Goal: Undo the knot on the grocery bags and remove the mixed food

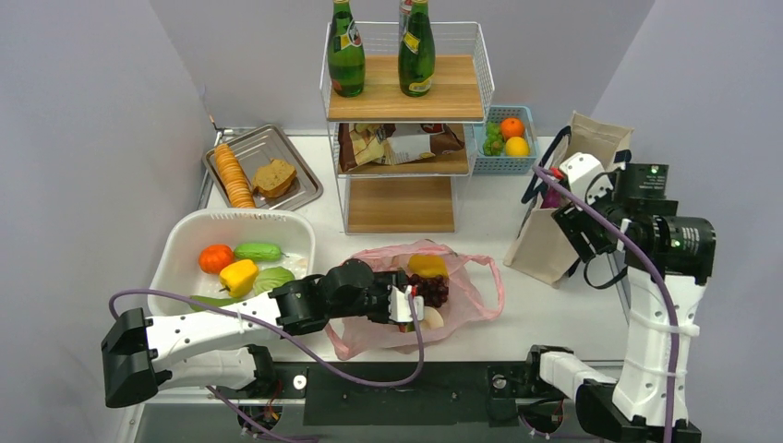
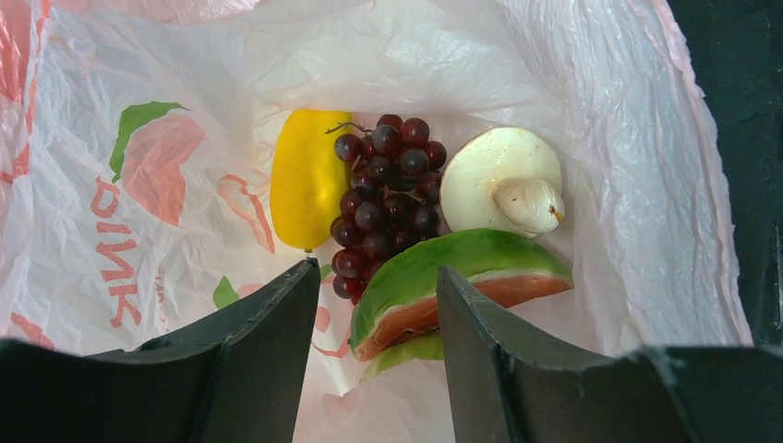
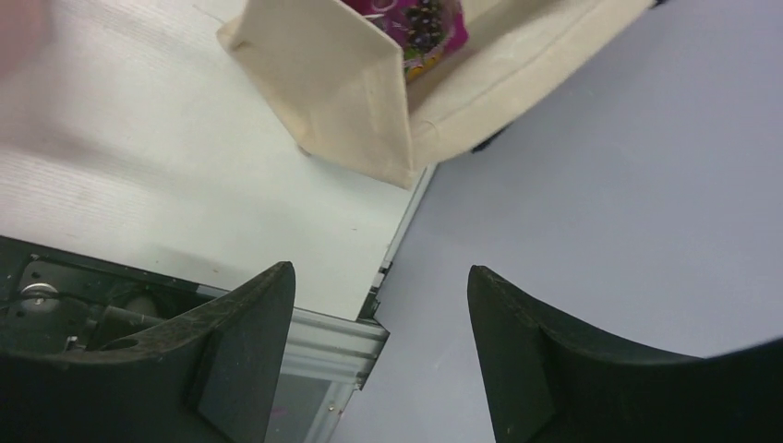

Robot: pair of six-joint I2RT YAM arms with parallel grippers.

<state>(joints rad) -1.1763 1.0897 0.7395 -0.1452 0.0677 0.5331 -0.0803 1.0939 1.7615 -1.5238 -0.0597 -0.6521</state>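
Bag (image 1: 475, 286) of thin pink plastic lies on the white surface (image 1: 554, 314) in front of the shelf rack (image 1: 406, 101), its mouth wide open. Inside it sit a yellow item (image 2: 307, 180), dark grapes (image 2: 388, 198), a mushroom (image 2: 503, 180) and a green wedge (image 2: 462, 258), all close together. The left pincer (image 2: 377, 272) reaches into the mouth, spread, with the wedge beyond its tips and not clamped. The right pincer (image 3: 380, 277) is spread and empty, near the beige tote (image 3: 332, 83), which holds a purple packet (image 3: 420, 23).
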